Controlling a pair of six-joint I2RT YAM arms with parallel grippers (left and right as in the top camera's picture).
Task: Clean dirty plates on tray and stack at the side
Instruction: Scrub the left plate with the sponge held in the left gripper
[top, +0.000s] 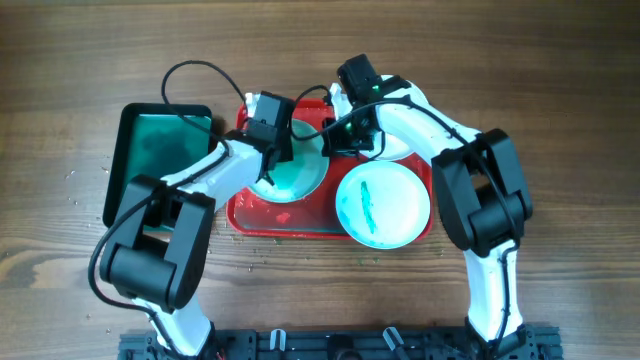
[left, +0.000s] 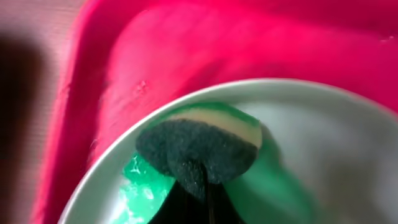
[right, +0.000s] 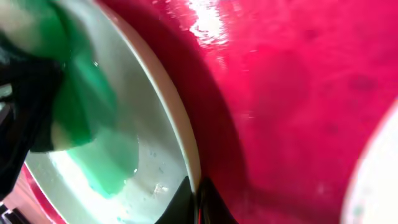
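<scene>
The red tray (top: 250, 215) holds three white plates. The left plate (top: 305, 178) is coated in teal. My left gripper (top: 272, 160) is shut on a dark-faced sponge (left: 199, 149) that presses on this plate's face (left: 323, 143) amid wet green smear. My right gripper (top: 335, 140) is shut on the same plate's rim (right: 180, 137), one finger inside and one outside (right: 198, 199). A second plate (top: 383, 203) with a teal streak sits at the tray's front right. A third plate (top: 403, 147) lies mostly hidden under my right arm.
A smaller dark green, black-rimmed tray (top: 160, 150) stands left of the red tray. Red tray floor shows in the left wrist view (left: 186, 43) and the right wrist view (right: 298, 93). Another plate's edge (right: 379, 180) is at the lower right. A wooden table (top: 560, 100) surrounds all.
</scene>
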